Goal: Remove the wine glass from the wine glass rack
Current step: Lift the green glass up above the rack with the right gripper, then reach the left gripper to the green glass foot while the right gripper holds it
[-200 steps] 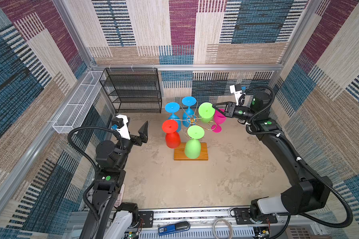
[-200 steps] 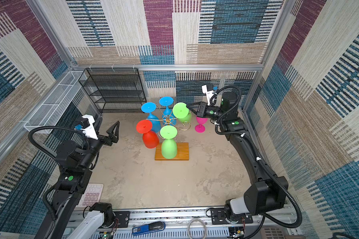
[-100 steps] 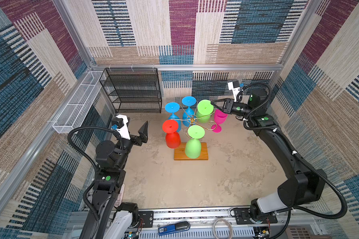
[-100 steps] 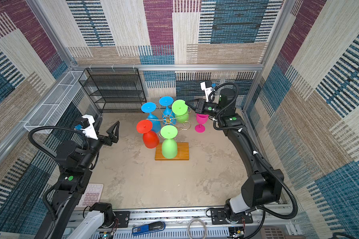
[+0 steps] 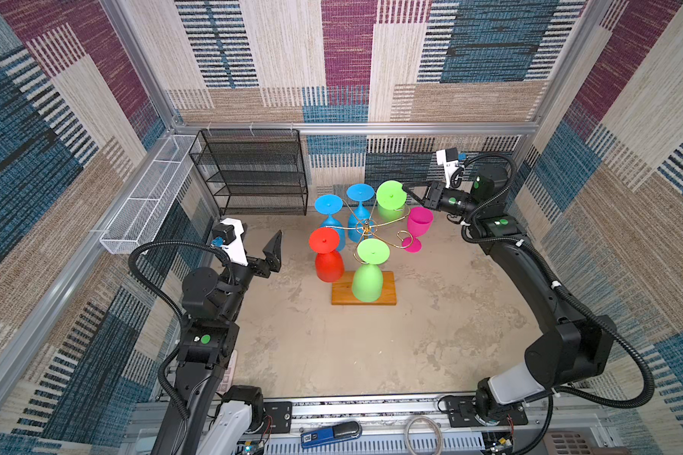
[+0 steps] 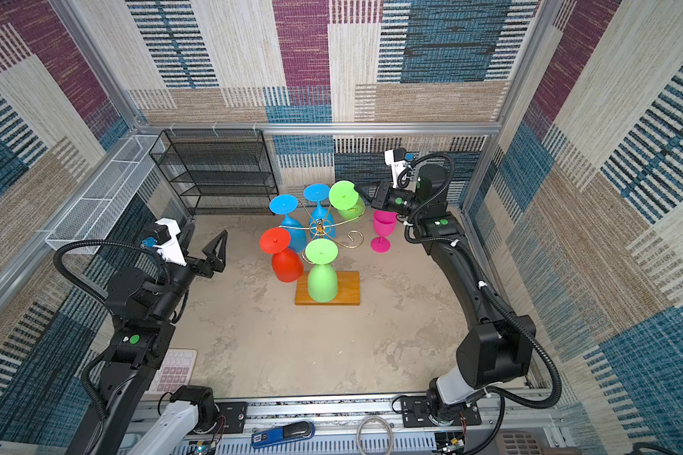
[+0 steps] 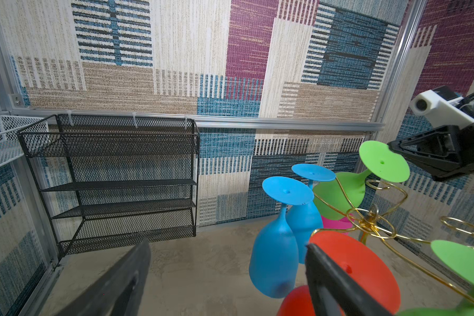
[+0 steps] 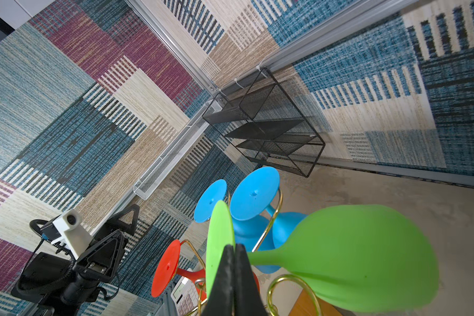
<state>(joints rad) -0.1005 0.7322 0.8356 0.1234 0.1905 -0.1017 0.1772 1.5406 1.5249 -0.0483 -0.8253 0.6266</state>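
The wine glass rack (image 5: 365,227) is gold wire on an orange-brown wooden base (image 5: 387,293), mid-table in both top views. Two blue glasses, a red one and a green one hang upside down from it. My right gripper (image 5: 404,189) (image 8: 233,249) is shut on the round foot of another green wine glass (image 5: 390,195) (image 8: 361,260) at the rack's back right. This glass is tilted, its stem above a gold scroll arm (image 8: 285,284) that holds nothing. My left gripper (image 5: 259,244) (image 7: 227,246) hangs open and empty left of the rack, near the red glass (image 7: 350,268).
A pink glass (image 5: 418,224) stands upright on the table right of the rack, under my right wrist. A black mesh shelf unit (image 5: 253,173) stands against the back wall. A white mesh basket (image 5: 146,201) runs along the left wall. A pink keypad (image 6: 174,370) lies by the left arm's base.
My right gripper has carried the green glass by its foot a little upward and toward the back wall, and the right wrist has drawn in. The left arm has not moved.
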